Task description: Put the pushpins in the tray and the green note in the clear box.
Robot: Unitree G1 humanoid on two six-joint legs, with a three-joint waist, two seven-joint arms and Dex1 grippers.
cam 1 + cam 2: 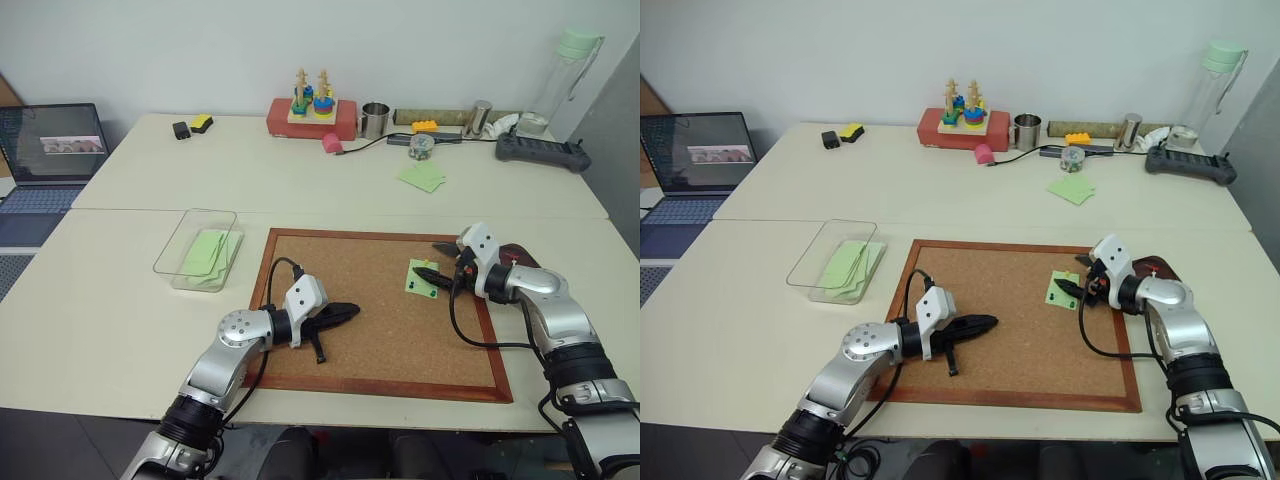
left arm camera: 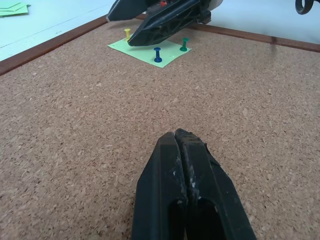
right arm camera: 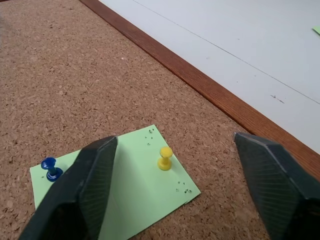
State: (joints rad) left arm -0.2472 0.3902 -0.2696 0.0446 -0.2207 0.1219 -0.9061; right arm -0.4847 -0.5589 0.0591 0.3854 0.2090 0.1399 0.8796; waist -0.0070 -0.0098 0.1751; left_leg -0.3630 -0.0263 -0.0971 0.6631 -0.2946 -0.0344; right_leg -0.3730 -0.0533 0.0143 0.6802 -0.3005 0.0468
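Cream desk [image 1: 130, 320] carries a wood-framed corkboard [image 1: 380, 350] at the near centre.

Green note [image 1: 423, 278] lies flat on the cork at about 2 o'clock from the board's middle, near its right edge. Pins stand upright in it: a yellow pushpin [image 3: 165, 157] near one corner, a blue pushpin [image 3: 50, 168] near another, and a dark green pushpin [image 2: 184, 44] visible from the left wrist view. Small pin holes dot the paper beside the yellow one.

Right gripper [image 1: 432, 271] reaches in from 3 o'clock, low over the note. Its jaws stand wide, one finger [image 3: 87, 187] over the paper, the other [image 3: 272, 182] out over bare cork toward the frame; the yellow pushpin sits between them, touched by neither.

Left gripper [image 1: 345, 313] rests low over bare cork at about 8 o'clock from the board's middle, well apart from the note, pointing toward it. Its fingers [image 2: 172, 170] are pressed together with nothing between them.

Tray [image 1: 518, 254] sits on the desk just off the board's right edge, at 3 o'clock, partly hidden behind the right arm; what it holds cannot be told.

Clear box [image 1: 197, 248] stands at 10 o'clock from the board, just off its left edge, with pale-green sheets [image 1: 208, 252] inside.
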